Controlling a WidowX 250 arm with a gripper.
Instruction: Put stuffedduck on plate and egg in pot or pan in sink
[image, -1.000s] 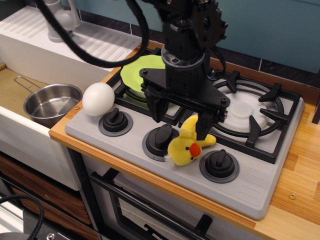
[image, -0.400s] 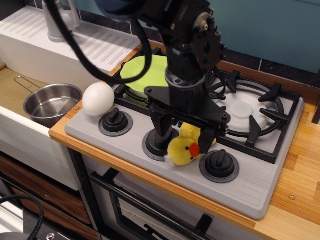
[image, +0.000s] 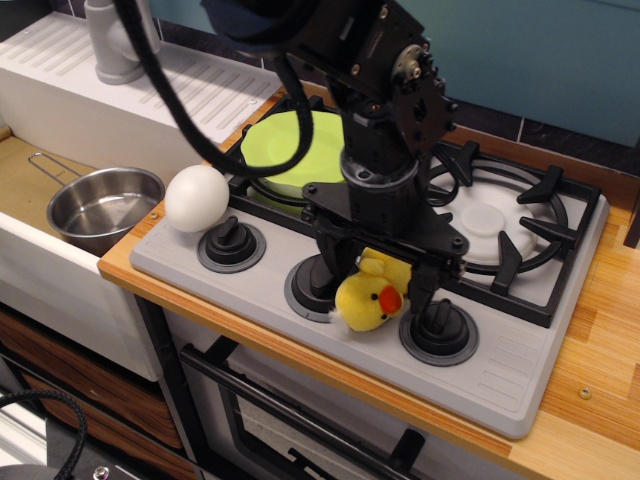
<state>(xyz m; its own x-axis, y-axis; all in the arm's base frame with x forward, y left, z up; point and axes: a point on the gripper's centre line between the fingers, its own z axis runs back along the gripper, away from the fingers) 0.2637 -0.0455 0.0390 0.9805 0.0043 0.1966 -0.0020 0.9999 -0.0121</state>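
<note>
The black end effector (image: 378, 278) is reaching down over the front of the stove, its two fingers spread and standing on either side of the stuffedduck (image: 370, 297), one finger by the middle knob (image: 318, 284), the other by the right knob (image: 438, 326); whether the pads are touching the plush cannot be told. The duck is a soft yellow toy with an orange-red beak, lying on the grey stove panel (image: 500, 372) between those two knobs. No writing is showing anywhere.

The arm's body is partly hiding the lime-green plate (image: 285, 140), which is sitting on the left burner grate behind it. The smooth white egg (image: 196, 198) is resting at the stove's left edge, just behind the left knob (image: 230, 243). To the left, the shiny steel pot (image: 102, 207) with its wire handle is sitting in the sink (image: 30, 262), beside the ribbed white drainboard (image: 180, 80). The stove is lying on a wooden table (image: 600, 400).
</note>
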